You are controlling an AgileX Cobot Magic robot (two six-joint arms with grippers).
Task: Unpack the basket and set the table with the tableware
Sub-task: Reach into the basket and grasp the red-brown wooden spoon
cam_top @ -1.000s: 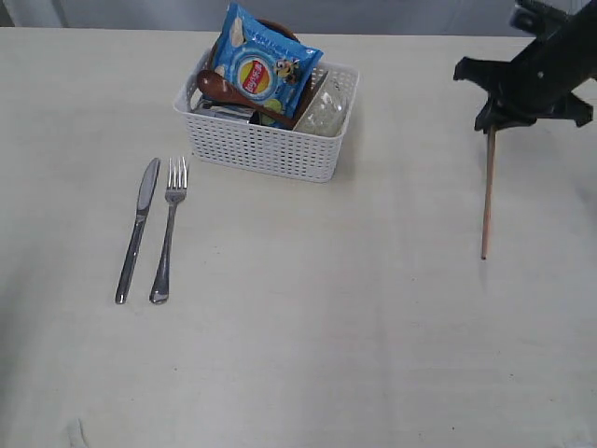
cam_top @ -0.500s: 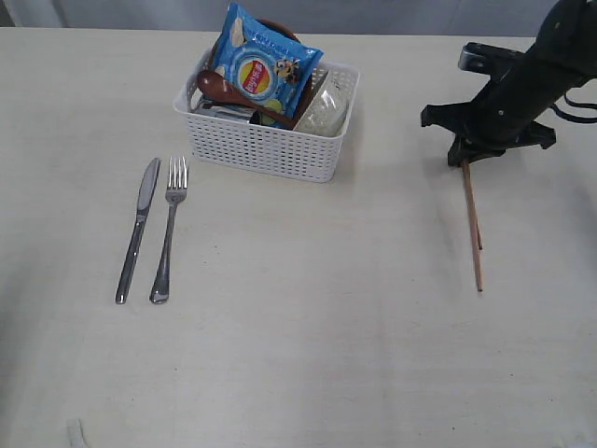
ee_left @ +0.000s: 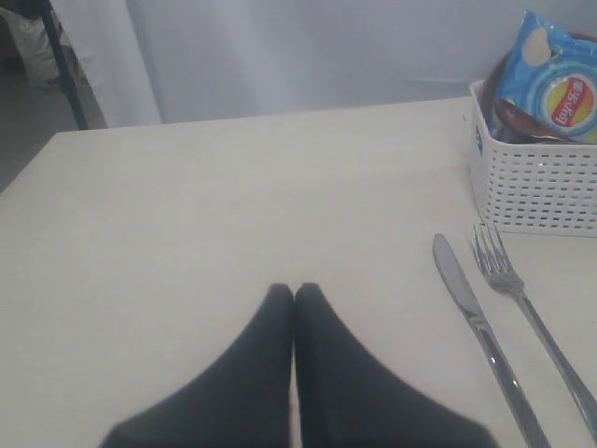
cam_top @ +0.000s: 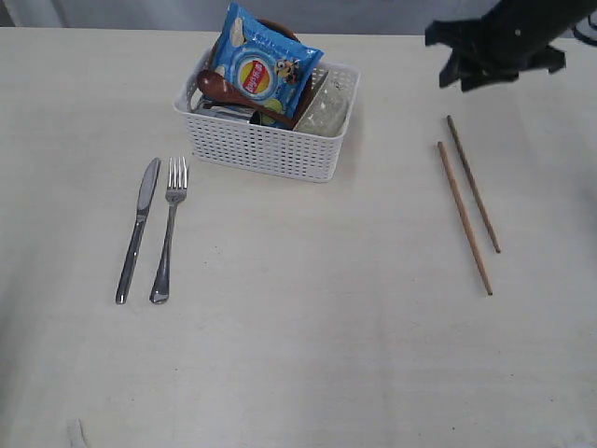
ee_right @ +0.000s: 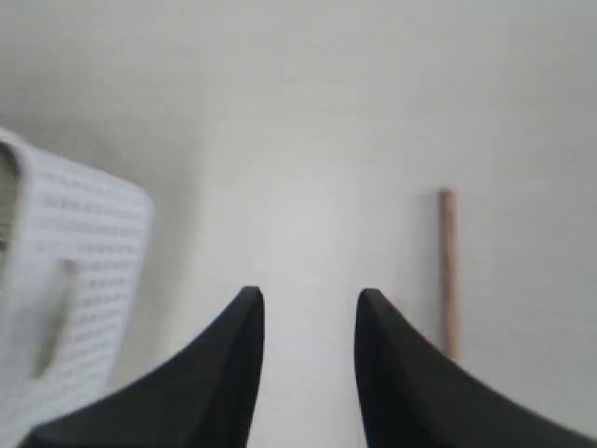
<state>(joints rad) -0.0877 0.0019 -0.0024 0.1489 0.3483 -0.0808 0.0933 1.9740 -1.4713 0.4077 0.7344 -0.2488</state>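
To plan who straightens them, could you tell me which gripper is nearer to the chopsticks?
Right. The right gripper hovers just past the ends of the chopsticks; the left gripper is by the knife and fork, across the table.

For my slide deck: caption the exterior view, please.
Knife and fork left of the packed white basket, two chopsticks laid right, right hand hovering beyond them.

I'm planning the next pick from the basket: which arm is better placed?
Probably right: the right claw, open and empty, hovers near the basket; the left claw is shut, outside the exterior view.
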